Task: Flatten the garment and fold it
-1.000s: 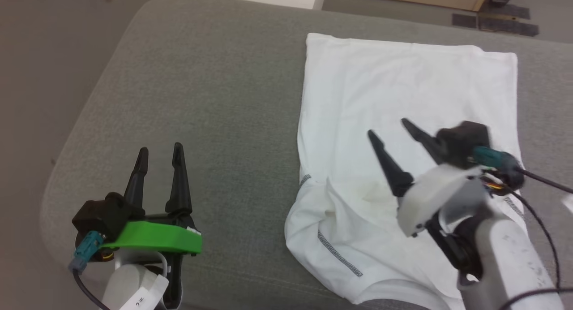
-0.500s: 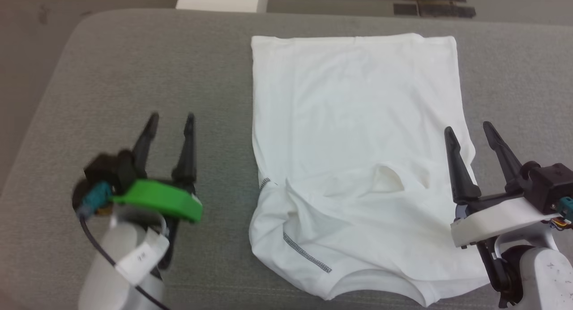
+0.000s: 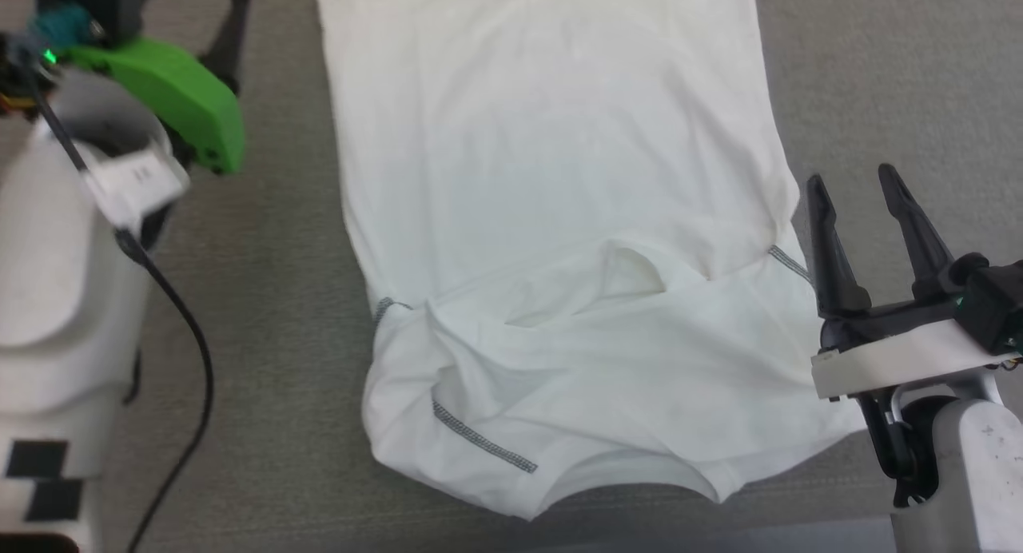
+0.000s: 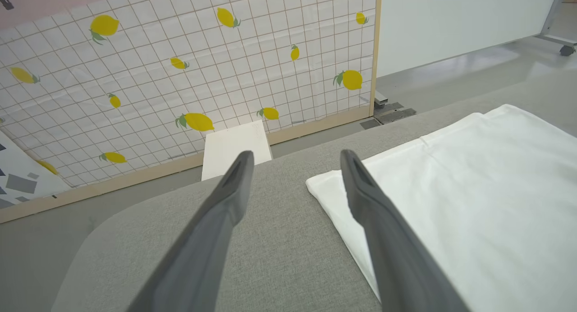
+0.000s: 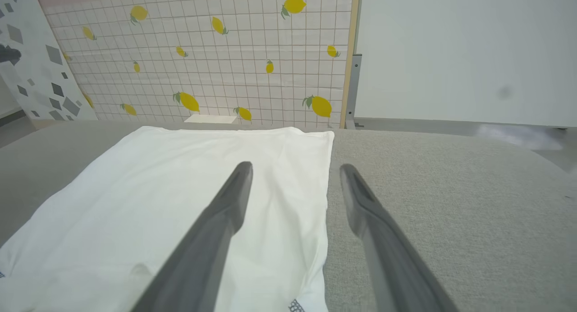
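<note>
- The white shirt (image 3: 551, 177) lies on the grey soft table (image 3: 879, 73), right in front of the robot. Its long body part points away from the robot.
- The far part of the shirt is flat and smooth, with straight sides.
- The near part is lumpy. The sleeves look tucked in over the chest, and a grey seam (image 3: 483, 441) runs across a puffy fold. I think this part needs more smoothing before a neat fold can be made.
- The left gripper (image 4: 296, 156) hangs over the table by the far left corner of the shirt. Its two fingers are spread wide and nothing is in them.
- The right gripper (image 3: 851, 181) sits just beside the right edge of the shirt, near the sleeve. Its fingers are spread wide too, and they hold nothing.
- There is one gripper on each side, probably so each can take its own edge and the cloth stays even.
- The fingers are wide apart, so I think they are ready to close on cloth.
- A white box (image 4: 234, 145) stands on the floor past the table, by the lemon wall (image 4: 180, 77). It is well apart from the shirt.
</note>
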### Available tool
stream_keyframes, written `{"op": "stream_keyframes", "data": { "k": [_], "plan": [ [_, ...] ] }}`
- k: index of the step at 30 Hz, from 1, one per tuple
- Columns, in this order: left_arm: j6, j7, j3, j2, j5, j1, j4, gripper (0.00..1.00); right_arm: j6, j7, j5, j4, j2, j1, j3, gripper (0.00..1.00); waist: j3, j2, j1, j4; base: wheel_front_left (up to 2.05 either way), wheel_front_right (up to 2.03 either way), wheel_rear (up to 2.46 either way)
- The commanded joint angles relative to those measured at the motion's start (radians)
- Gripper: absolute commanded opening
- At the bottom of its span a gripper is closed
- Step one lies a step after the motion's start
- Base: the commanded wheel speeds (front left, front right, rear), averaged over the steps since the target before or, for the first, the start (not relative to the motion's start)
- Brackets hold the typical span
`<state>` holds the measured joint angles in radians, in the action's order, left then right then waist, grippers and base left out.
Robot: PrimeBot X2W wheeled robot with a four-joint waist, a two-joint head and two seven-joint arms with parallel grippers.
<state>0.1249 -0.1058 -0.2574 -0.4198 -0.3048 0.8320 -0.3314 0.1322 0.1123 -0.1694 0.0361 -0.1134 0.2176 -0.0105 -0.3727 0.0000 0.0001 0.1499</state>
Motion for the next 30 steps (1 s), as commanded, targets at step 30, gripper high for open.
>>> {"op": "stream_keyframes", "data": {
  "k": [30],
  "plan": [
    [-0.270, -0.734, 0.033, -0.183, -0.144, 0.355, -0.089, 1.00, -0.002, 0.129, -0.081, -0.025, 0.062, 0.093, 0.043, 1.00, -0.367, 0.0000, -0.0001, 0.309, 0.00, 0.00, 0.00]
  ]
}}
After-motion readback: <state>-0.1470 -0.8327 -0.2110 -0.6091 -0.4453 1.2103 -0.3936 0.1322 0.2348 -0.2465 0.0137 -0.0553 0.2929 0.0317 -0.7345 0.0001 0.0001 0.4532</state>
